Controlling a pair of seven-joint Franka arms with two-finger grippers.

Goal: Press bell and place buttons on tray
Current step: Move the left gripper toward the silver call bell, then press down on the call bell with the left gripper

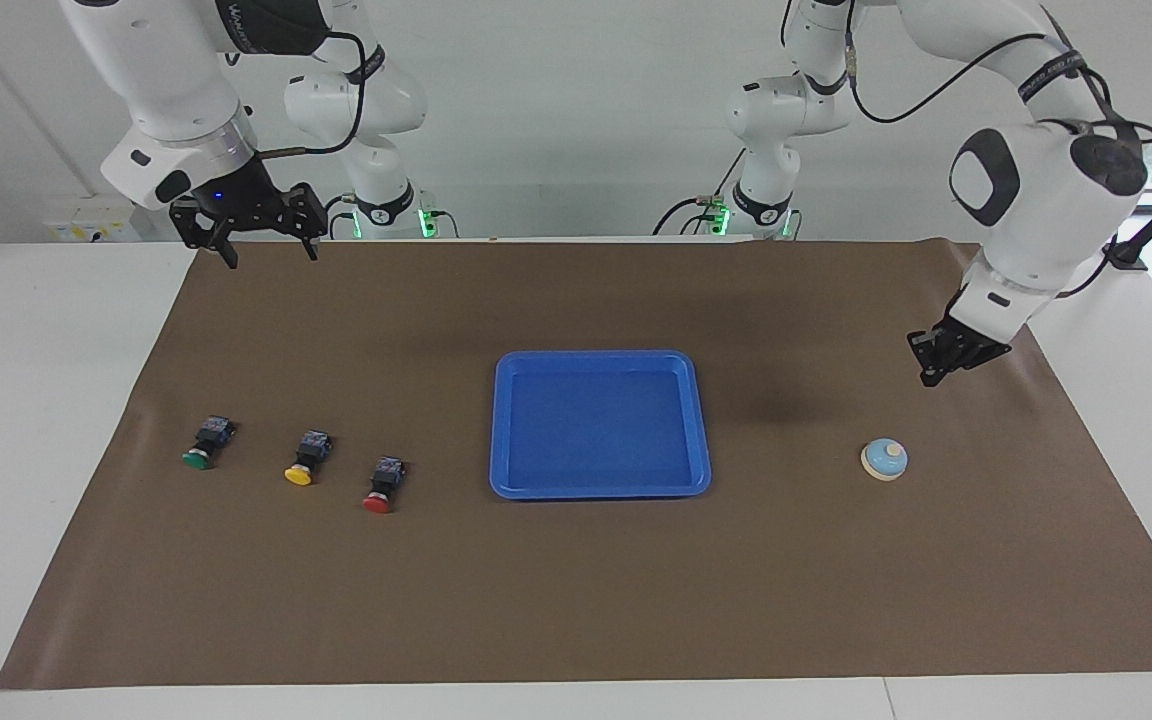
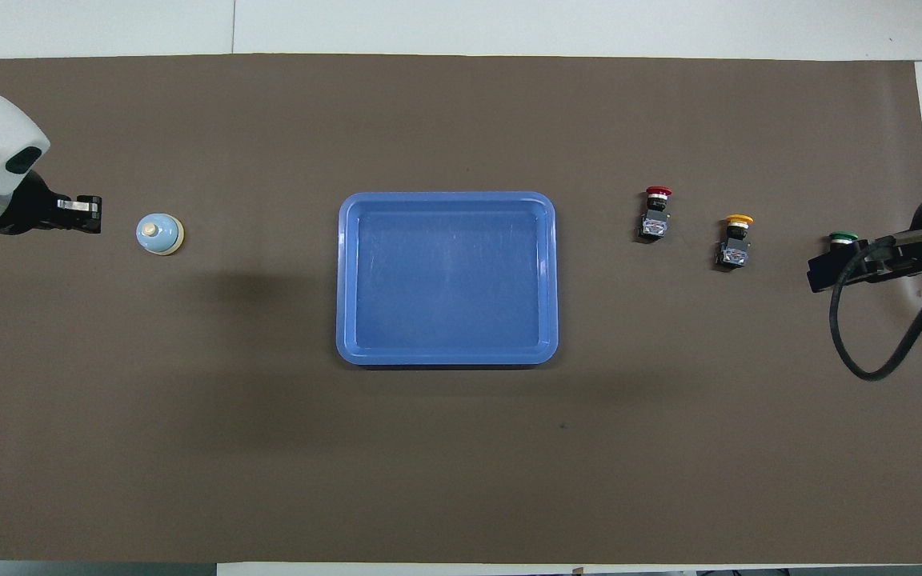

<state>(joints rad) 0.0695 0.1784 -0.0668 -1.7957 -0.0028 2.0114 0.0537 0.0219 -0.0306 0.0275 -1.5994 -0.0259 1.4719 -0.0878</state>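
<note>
Now the left pincer (image 1: 928,378), fingertips seemingly pressed together and empty, hangs at about one o'clock of the small light-blue dome bell (image 1: 884,459), while the right pincer (image 1: 267,252) waits open-jawed.

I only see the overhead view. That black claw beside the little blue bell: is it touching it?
Observer: No. In the facing view the left gripper hangs in the air, apart from the bell, which stands alone on the brown mat.
Operator: And the claw covering part of the green button, has it grabbed it?
Observer: No. The green button lies free on the mat, its whole body showing; the right gripper hangs high in the air with nothing in it.
Operator: Are that one's fingers open?
Observer: Yes, in the facing view the right gripper's two fingers stand well apart.
</note>
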